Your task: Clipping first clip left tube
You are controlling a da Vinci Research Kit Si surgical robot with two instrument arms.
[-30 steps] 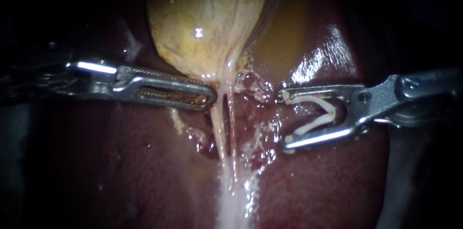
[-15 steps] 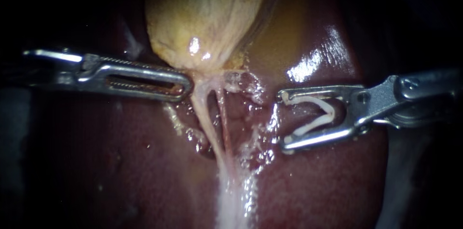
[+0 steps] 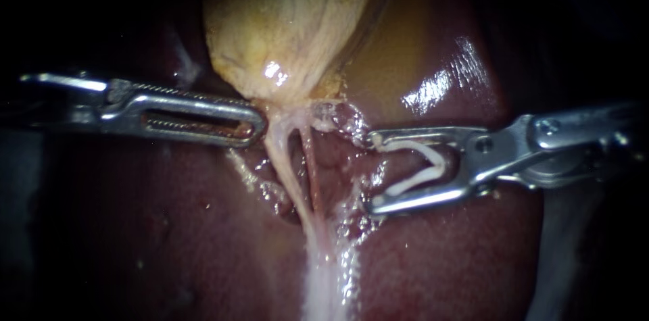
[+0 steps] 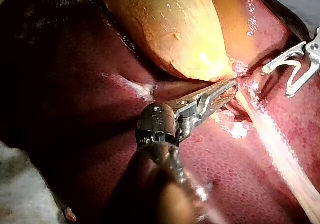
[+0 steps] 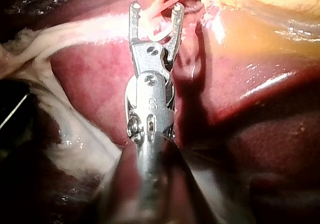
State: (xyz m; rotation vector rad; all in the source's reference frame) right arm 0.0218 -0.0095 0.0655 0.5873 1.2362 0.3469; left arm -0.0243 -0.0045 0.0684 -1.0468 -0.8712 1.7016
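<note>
The yellow gallbladder (image 3: pixel 291 17) tapers to a neck with two tubes below it. The left tube (image 3: pixel 285 162) is pale and thicker; the right tube (image 3: pixel 311 169) is thin and reddish. My left instrument (image 3: pixel 259 123) is shut on the neck tissue at the gallbladder's lower end, also seen in the left wrist view (image 4: pixel 227 88). My right instrument (image 3: pixel 373 174) carries an open white clip (image 3: pixel 422 164) seated between its widely spread jaws. Its tips lie just right of both tubes, apart from them. In the right wrist view the same jaws (image 5: pixel 155 8) point at the tubes.
Dark red liver (image 3: pixel 169 226) surrounds the tubes, wet and glistening. A pale strand of tissue (image 3: pixel 324 280) runs down from where the tubes meet. Frothy fluid (image 3: pixel 351 219) lies between the tubes and the right instrument.
My left instrument drew the gallbladder's neck to the left, spreading the tubes apart. My right instrument, with its clip, then moved left toward the tubes.
</note>
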